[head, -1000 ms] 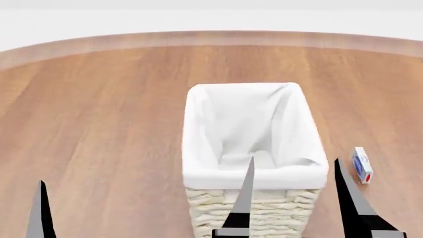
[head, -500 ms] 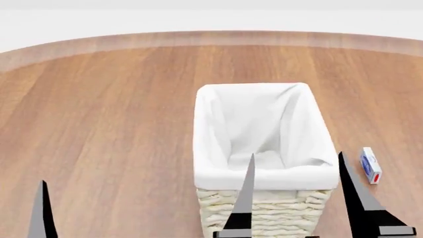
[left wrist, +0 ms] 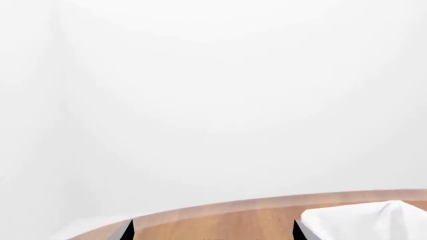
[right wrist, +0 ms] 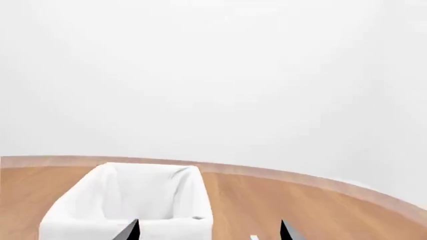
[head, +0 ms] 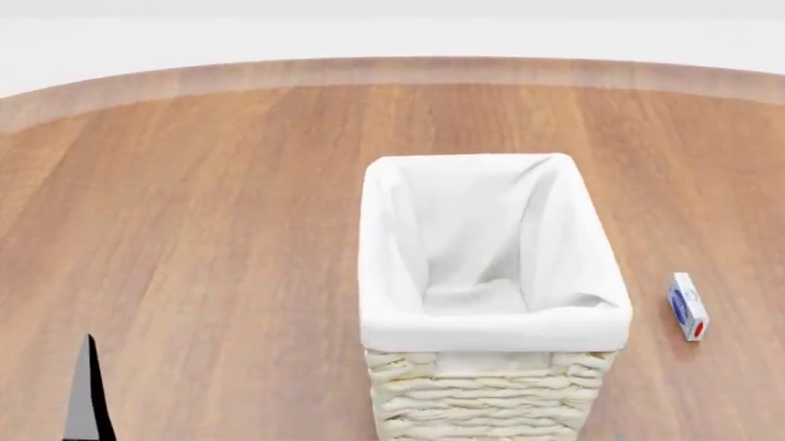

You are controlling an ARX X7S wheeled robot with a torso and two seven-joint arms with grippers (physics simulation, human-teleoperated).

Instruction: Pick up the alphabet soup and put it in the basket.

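The alphabet soup can is not in any view. The cream wicker basket (head: 491, 323) with white cloth lining stands upright at the table's middle; what shows of its inside is only cloth. It also shows in the right wrist view (right wrist: 127, 200), and a corner of its lining in the left wrist view (left wrist: 367, 220). My left gripper (left wrist: 213, 233) is open and empty, to the left of the basket; one of its fingers (head: 84, 404) shows in the head view. My right gripper (right wrist: 208, 232) is open and empty, near the basket's near side, and out of the head view.
A small white and blue box (head: 688, 306) lies on the wooden table (head: 184, 230) just right of the basket. The table's curved far edge (head: 392, 69) runs across the back, with a plain white wall beyond.
The right gripper's two fingers have dropped out of the head view. The left finger sits slightly further right. Earlier the basket shifted a little to the right in the view.
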